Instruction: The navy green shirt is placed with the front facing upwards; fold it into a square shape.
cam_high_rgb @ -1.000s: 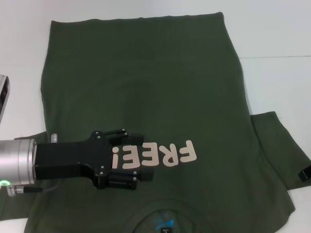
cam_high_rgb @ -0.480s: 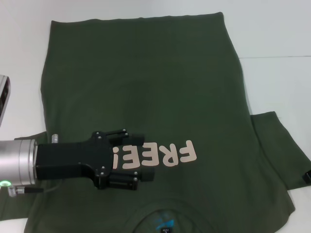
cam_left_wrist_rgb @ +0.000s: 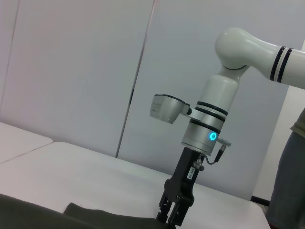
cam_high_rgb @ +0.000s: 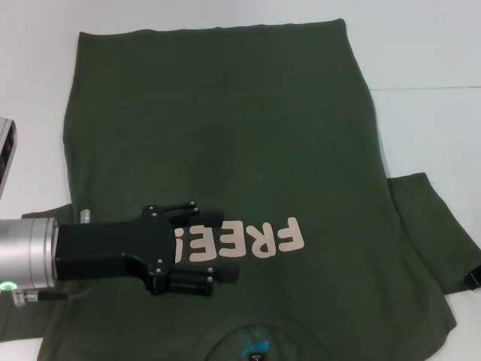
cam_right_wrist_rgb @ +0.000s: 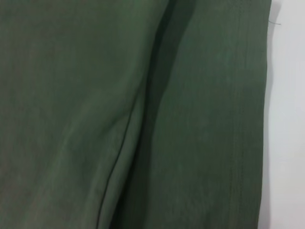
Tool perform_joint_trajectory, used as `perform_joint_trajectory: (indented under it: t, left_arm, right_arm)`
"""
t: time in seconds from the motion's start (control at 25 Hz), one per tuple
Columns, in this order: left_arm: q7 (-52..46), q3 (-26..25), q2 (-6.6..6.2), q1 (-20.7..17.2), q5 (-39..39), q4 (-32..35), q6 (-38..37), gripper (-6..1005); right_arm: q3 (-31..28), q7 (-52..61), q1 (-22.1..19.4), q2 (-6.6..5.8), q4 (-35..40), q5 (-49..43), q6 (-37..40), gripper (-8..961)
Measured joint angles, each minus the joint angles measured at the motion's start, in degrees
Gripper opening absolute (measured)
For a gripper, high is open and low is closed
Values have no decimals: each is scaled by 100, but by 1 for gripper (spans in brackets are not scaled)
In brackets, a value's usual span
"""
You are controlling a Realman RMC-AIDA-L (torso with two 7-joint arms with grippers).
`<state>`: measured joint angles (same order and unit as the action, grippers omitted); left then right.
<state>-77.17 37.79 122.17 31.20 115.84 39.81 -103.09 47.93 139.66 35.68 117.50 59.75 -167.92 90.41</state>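
- The shirt (cam_high_rgb: 225, 128) lies flat on the white table (cam_high_rgb: 428, 60), front up, collar at 6 o'clock.
- The left gripper (cam_high_rgb: 225, 244) hovers over the "FREE!" print (cam_high_rgb: 240, 241), fingers spread wide, holding nothing.
- The right gripper (cam_left_wrist_rgb: 174, 217) is at the sleeve edge, 4 o'clock; it is part open.

At lower left of the head view we record the left arm's brushed-silver cylindrical wrist (cam_high_rgb: 26, 252) with a green indicator light, a grey cable beneath, and a matte-black boxy screw-studded gripper (cam_high_rgb: 214, 244). The left wrist view shows the right arm (cam_left_wrist_rgb: 214, 114): glossy white, black-banded, with a cyan ring light.
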Motion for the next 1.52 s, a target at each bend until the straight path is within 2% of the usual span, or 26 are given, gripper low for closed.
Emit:
perform_joint_trajectory:
  t: [0.84, 1.16, 1.4, 1.52]
  left_arm:
    - [0, -9, 0, 1, 0, 0, 64, 915]
    - [0, -9, -15, 32, 0, -51, 74, 915]
    - [5, -9, -18, 35, 0, -53, 79, 915]
    - [11, -9, -18, 35, 0, -53, 80, 915]
  right_arm:
    - [5, -38, 27, 41, 1, 8, 0, 446]
    - [23, -41, 42, 43, 0, 6, 35, 201]
    - [35, -35, 25, 35, -4, 5, 42, 75]
    - [69, -9, -2, 32, 11, 5, 25, 42]
